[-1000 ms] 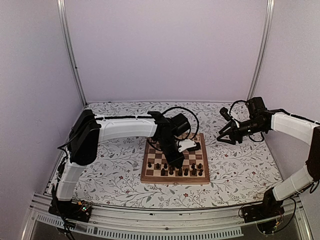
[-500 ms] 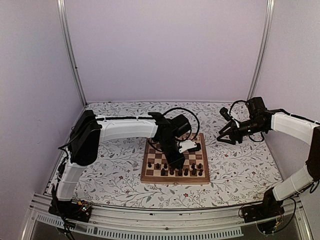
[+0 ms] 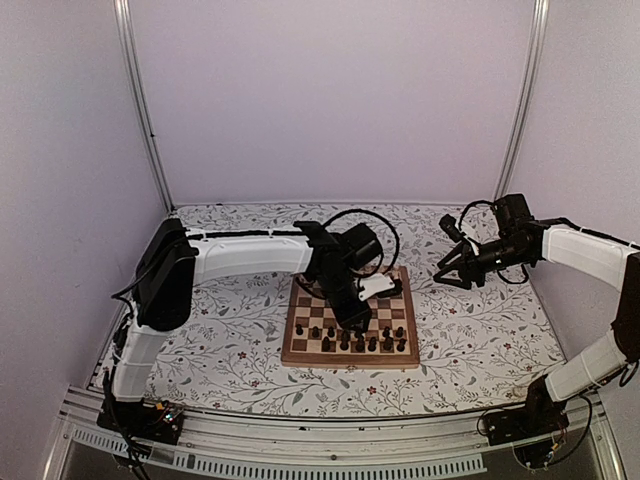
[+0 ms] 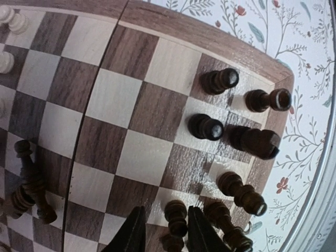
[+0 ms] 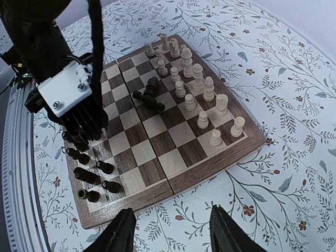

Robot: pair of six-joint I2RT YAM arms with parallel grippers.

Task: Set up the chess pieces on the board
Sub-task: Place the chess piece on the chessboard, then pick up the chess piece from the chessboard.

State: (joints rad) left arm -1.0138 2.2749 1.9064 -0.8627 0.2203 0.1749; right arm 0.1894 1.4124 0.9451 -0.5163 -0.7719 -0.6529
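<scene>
Turned wooden pieces stand on the glossy chequered board on the flowered table: pale pieces opposite dark pieces. The left gripper stands slightly parted around a dark pawn, whose base is in view; the right gripper gapes wide, empty

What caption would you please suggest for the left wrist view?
Left gripper flanking a dark chess piece on the board, other dark pieces alongside.
</scene>
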